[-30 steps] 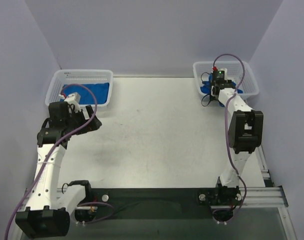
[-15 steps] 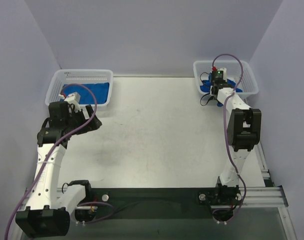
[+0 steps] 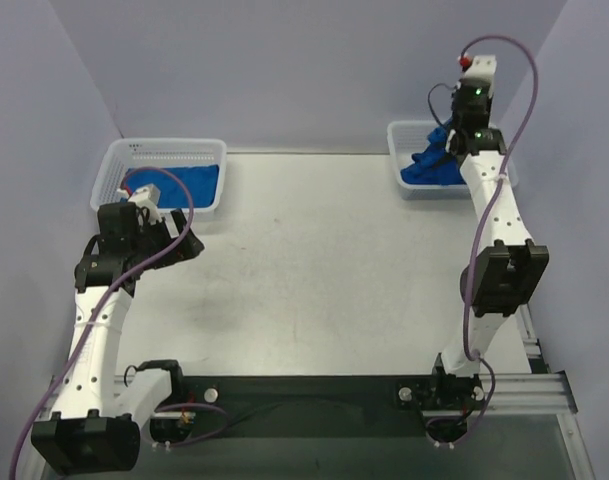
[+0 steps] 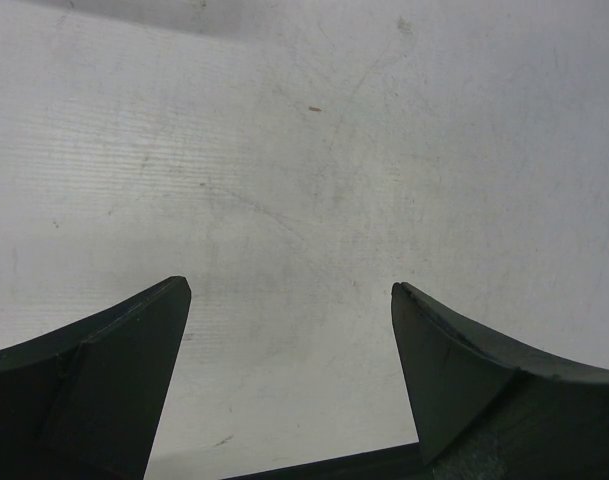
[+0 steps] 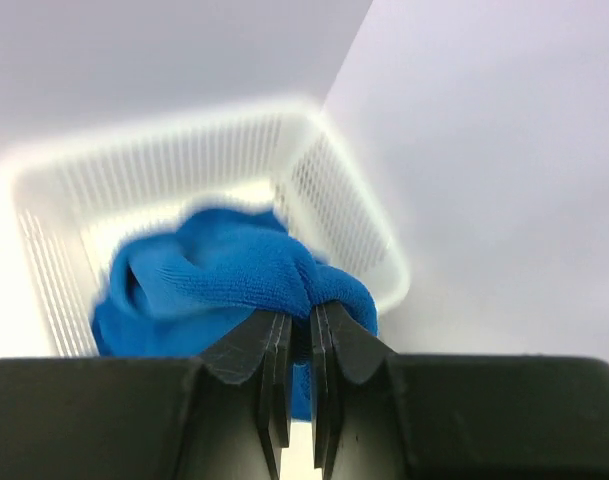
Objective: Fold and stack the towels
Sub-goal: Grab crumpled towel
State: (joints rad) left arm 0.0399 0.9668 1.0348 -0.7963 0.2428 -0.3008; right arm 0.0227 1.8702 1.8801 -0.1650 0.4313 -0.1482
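My right gripper is raised above the white mesh basket at the back right, shut on a bunched fold of a royal-blue towel that hangs from it into the basket. In the right wrist view the jaws pinch the towel, with the basket below. Another blue towel lies in the left basket. My left gripper hovers open over bare table, with nothing between its fingers.
Lilac walls close in the table at the back and on both sides. Both baskets sit against the back wall. A metal rail with the arm bases runs along the near edge.
The right gripper shut on the towel down in the basket, then rose, drawing the towel up with it. The left arm has not moved.
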